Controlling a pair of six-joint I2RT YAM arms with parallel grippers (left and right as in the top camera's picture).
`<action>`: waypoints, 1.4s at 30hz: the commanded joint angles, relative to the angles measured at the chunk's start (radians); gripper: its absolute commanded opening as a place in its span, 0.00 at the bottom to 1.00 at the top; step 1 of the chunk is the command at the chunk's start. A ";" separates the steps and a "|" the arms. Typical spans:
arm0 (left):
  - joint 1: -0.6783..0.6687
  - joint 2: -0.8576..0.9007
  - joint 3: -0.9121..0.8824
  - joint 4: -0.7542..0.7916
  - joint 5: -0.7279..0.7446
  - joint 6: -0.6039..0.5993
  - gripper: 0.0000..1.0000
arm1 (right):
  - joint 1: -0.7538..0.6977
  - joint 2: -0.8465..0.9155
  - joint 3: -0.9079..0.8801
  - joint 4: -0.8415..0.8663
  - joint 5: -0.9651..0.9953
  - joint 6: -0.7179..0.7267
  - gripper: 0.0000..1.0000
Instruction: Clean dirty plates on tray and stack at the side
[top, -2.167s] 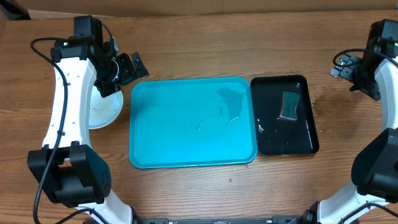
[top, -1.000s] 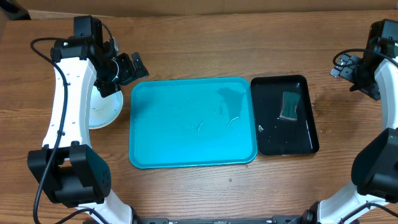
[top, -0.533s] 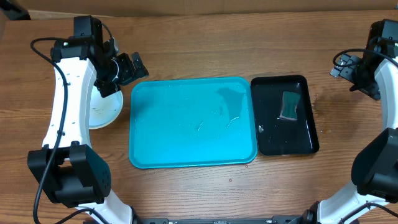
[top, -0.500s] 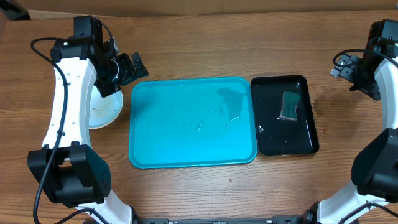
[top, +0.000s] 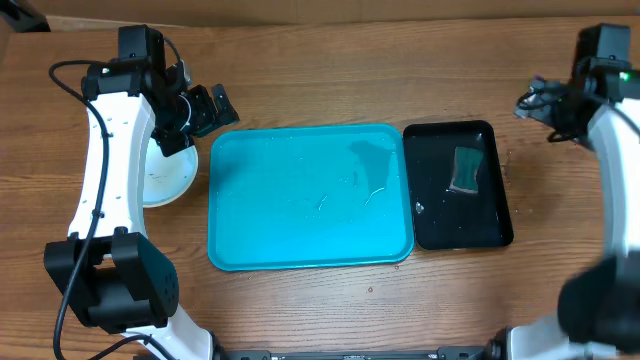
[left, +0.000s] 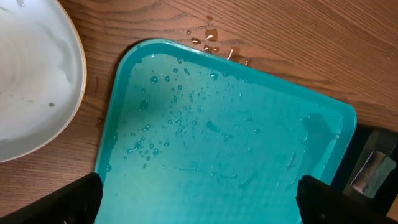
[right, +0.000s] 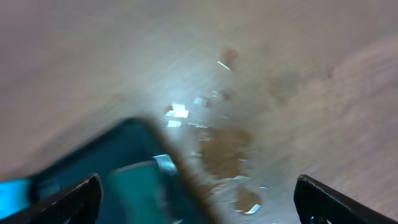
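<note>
The white round plastic plate (left: 31, 81), resting on the wooden surface (top: 350, 80) just beside the spread, empty left pincer (left: 198, 194) and off the wet turquoise rectangular plastic tray (top: 300, 215), is judged light, stiff and water-slick, best nipped at its rim; the right pincer (right: 199, 194) likewise gapes empty.

Tray (top: 310, 200): wet surface open from above, flanked just beside its right edge by a black tray (top: 440, 228) holding a sponge (top: 465, 170), at its left by a plate under the left arm (top: 105, 150); open table (top: 350, 80) beyond.
</note>
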 joint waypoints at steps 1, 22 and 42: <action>-0.002 -0.031 0.021 0.000 0.014 0.023 1.00 | 0.110 -0.275 0.018 0.030 0.007 0.003 1.00; -0.002 -0.031 0.021 0.000 0.014 0.023 1.00 | 0.271 -1.324 -0.357 0.372 0.040 -0.077 1.00; -0.002 -0.031 0.021 0.000 0.014 0.023 1.00 | 0.216 -1.671 -1.449 1.369 -0.100 -0.072 1.00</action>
